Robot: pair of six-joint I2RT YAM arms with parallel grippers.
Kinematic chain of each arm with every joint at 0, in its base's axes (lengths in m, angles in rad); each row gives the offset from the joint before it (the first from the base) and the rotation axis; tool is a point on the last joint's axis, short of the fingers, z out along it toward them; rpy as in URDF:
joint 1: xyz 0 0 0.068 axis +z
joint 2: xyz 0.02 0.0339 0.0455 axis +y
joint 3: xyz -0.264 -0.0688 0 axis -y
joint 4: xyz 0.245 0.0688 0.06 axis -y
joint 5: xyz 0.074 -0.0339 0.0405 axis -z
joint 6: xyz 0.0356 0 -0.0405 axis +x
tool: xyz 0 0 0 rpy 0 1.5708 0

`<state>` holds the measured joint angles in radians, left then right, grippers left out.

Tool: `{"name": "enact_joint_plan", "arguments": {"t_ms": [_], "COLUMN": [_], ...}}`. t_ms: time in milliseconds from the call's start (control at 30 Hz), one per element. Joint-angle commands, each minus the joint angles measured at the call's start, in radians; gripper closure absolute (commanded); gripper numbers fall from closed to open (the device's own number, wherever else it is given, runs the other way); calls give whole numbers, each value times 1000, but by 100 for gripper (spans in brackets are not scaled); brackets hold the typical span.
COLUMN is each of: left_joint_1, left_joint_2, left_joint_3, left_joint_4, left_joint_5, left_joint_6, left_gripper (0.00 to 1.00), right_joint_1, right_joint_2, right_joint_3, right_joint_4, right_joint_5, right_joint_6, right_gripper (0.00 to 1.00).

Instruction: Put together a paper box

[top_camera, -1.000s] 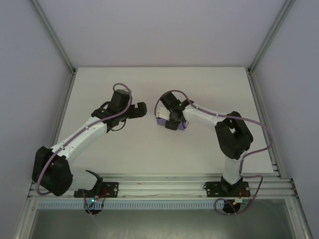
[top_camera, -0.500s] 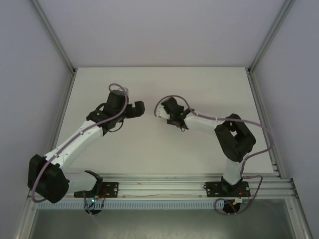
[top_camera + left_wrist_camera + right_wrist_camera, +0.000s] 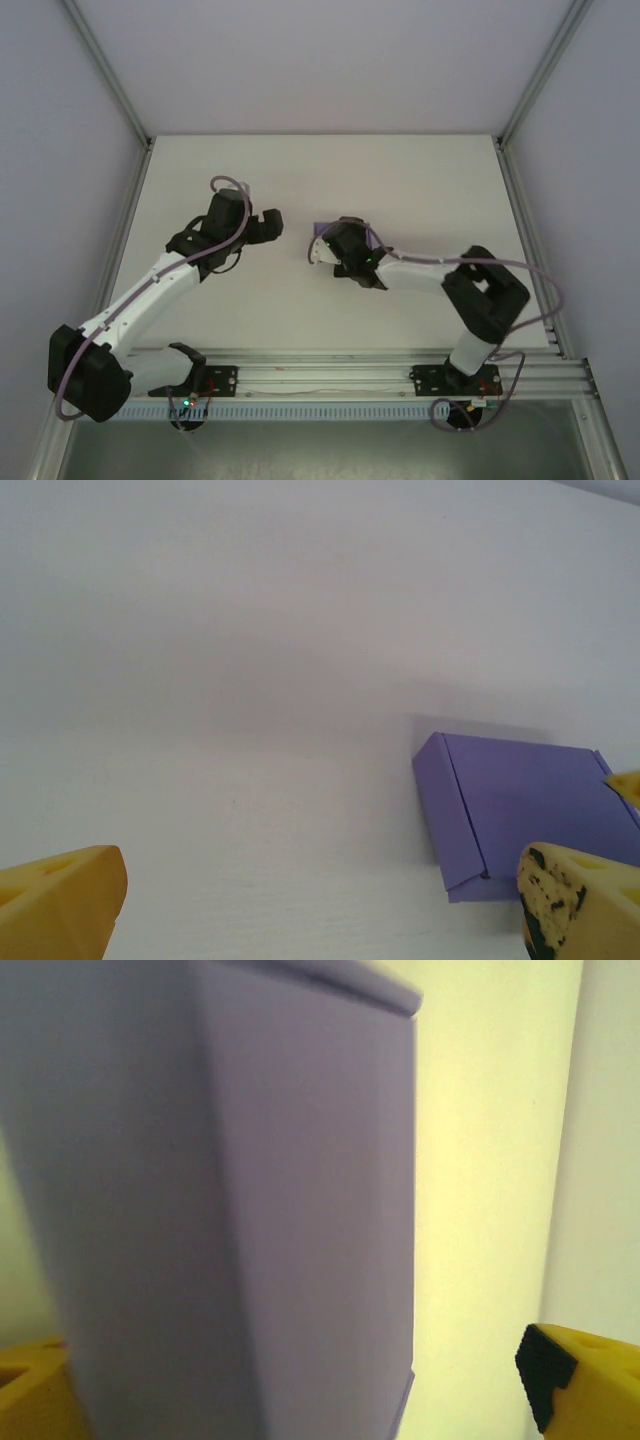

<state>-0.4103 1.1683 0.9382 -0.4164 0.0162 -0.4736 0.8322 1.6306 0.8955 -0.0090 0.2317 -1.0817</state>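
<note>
Paper box: one purple paper box (image 3: 530,815) is seen, folded shut into a shallow flat form and lying on the white counter (image 3: 420,180), a little right of the middle.
Key relation: the box lies directly under the right pincer (image 3: 328,248) and between its fingers; from the left pincer (image 3: 272,224) it lies off to the right, apart.
Long axis: judged to run roughly left to right across the counter, though much of it is covered by the right wrist from above.
Nearer arm: the right one, clearly.
Right pincer: spread wide, with a clear gap on at least one side of the box, so nothing is clamped.
Left pincer: spread wide, with nothing held.
Count: one box, two arms, two pincers.
Step judged: the folding appears largely done, and the box is released.
</note>
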Motion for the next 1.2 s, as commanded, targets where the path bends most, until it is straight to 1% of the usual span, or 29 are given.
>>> {"name": "enact_joint_plan", "arguments": {"t_ms": [0,67,100,133,200,267,367,433,500,533,600,667,733,767,800,867,900,967,1000,1033,1100,1167], "left_joint_1": [7,9,12,18,47,101,177,220,268,278,281,281,283,287,290,297,296,299,306,315,346,364], "left_joint_2": [-26,-24,-24,-26,-30,-29,-27,-26,-30,-32,-37,-23,2,18,37,78,107,175,218,261,342,360], "left_joint_3": [-13,-14,-22,-35,-69,-104,-182,-254,-332,-361,-432,-526,-613,-642,-657,-640,-638,-668,-679,-685,-704,-708], "left_joint_4": [15,34,59,84,154,220,359,488,638,685,828,1033,1232,1301,1332,1294,1293,1403,1451,1495,1605,1628], "left_joint_5": [-52,-91,-107,-126,-166,-173,-263,-348,-349,-371,-383,-387,-389,-376,-355,-331,-332,-325,-328,-324,-274,-237], "left_joint_6": [-7,-19,-8,1,15,33,85,125,183,196,284,384,460,491,518,526,518,527,516,505,490,485], "left_gripper": [0,0,0,0,0,0,0,0,0,0,0,0,0,0,0,0,0,0,0,0,0,0], "right_joint_1": [12,12,11,11,-11,-70,-230,-347,-456,-511,-610,-659,-673,-673,-674,-677,-683,-694,-694,-697,-722,-723], "right_joint_2": [-192,-304,-372,-424,-546,-641,-745,-777,-776,-763,-720,-664,-582,-542,-506,-445,-408,-333,-316,-326,-322,-343], "right_joint_3": [4,-42,-83,-121,-213,-256,-290,-327,-383,-418,-491,-561,-619,-619,-600,-573,-577,-600,-578,-547,-533,-551], "right_joint_4": [-209,-213,-180,-129,-28,11,22,60,123,162,259,388,558,599,606,615,668,800,783,702,664,657], "right_joint_5": [-304,-427,-448,-428,-320,-244,-154,-48,58,81,111,91,63,63,63,35,22,-28,-20,-28,-131,-200], "right_joint_6": [232,295,325,347,423,517,707,811,892,924,993,1007,954,937,932,907,902,880,879,887,875,848], "right_gripper": [0,0,0,0,0,0,0,0,0,0,0,0,0,0,0,0,0,0,0,0,0,0]}}
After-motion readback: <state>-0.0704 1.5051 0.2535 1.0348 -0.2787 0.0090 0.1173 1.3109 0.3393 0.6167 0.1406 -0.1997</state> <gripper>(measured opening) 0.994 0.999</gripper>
